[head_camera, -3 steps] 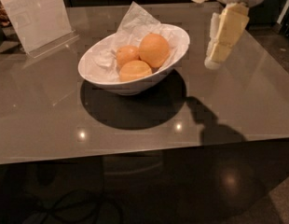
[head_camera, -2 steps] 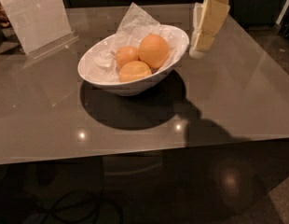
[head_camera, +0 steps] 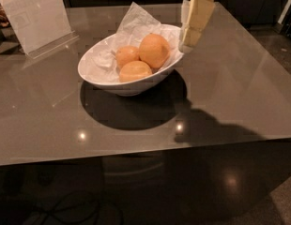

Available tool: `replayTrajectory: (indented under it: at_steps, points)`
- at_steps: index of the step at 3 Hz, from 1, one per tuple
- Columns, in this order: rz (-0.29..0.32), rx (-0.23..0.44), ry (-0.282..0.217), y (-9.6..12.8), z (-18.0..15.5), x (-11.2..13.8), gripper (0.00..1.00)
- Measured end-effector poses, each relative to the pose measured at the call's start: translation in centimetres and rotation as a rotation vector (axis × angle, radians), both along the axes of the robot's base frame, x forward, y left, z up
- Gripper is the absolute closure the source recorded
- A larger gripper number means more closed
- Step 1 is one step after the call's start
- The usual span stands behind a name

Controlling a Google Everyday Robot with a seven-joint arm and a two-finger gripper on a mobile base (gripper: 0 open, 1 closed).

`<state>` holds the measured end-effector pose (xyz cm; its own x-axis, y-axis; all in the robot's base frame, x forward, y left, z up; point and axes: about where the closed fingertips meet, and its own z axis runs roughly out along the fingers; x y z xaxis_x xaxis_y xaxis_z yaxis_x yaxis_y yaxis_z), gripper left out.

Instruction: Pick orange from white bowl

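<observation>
The white bowl [head_camera: 96, 76] sits mid-table, tilted, lined with crumpled white paper. Three oranges lie in it. The orange [head_camera: 154, 50], the largest, is at the right side of the bowl. Two smaller oranges lie to its left [head_camera: 126, 55] and in front [head_camera: 134, 71]. My gripper [head_camera: 187, 45] hangs down from the top edge, its cream fingers right at the bowl's right rim, just right of the big orange and holding nothing.
A clear acrylic sign holder [head_camera: 35, 18] stands at the back left of the glossy table [head_camera: 230, 93]. The table's front edge runs across the lower half; dark floor lies below and to the right.
The gripper has moved left, from beside the bowl's right side to right over its right rim. The bowl and oranges have not moved.
</observation>
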<state>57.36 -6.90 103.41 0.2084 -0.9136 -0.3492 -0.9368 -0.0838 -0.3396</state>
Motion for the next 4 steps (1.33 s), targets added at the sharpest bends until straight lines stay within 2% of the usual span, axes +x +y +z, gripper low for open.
replayTrajectory:
  at_steps: [1,2,3,4]
  points:
    - [0.086,0.013,0.005,3.2,-0.9,3.6,0.00]
    - [0.147,0.029,-0.011,5.6,-0.8,5.6,0.00]
    - [0.139,0.047,-0.038,6.0,-0.4,6.3,0.00]
    - [0.145,0.046,0.002,6.1,-2.3,7.5,0.00]
